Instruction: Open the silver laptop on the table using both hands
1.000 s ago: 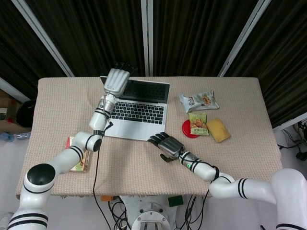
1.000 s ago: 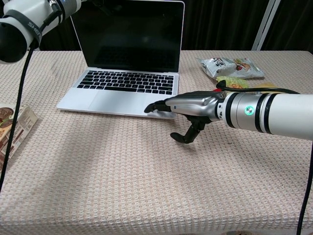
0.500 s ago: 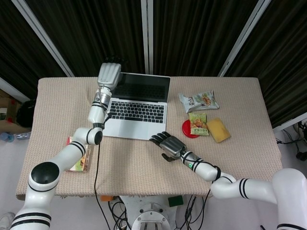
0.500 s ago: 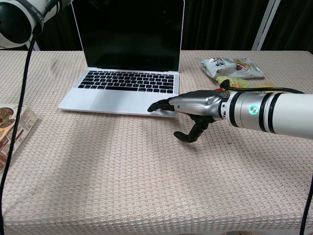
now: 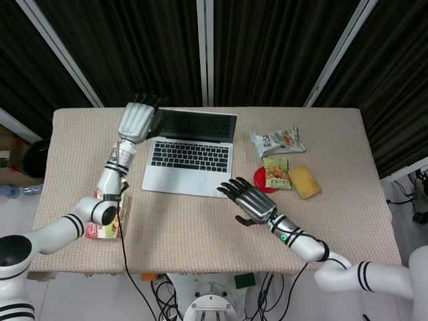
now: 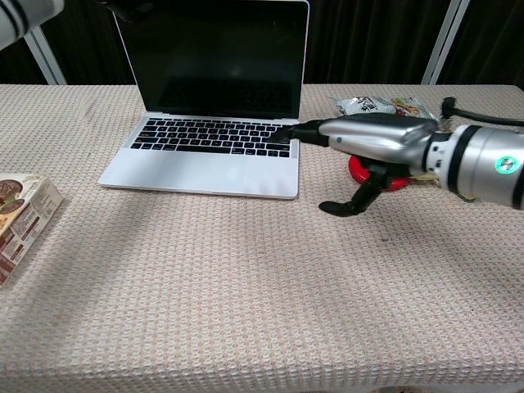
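Toward the rear left of the beige woven desk [image 5: 200, 221], a slim silver metal laptop with black keys and a dark screen [image 5: 190, 160] is sitting with its lid already raised. Judged rigid, moderately heavy and smooth; the hinge and screen are likely fragile, so the lid edge and front of the base are looking the best purchase. The left hand [image 5: 135, 119] is hovering beside the lid's left edge, fingers extended, holding nothing. The right hand [image 6: 372, 143] is floating off the base's front right corner, fingers spread, empty.

Left hand [image 5: 137, 120]: in the chest view the top edge cut it off, we saw only dark fingertips.
Snack box [image 6: 23, 214]: the left edge cut it.
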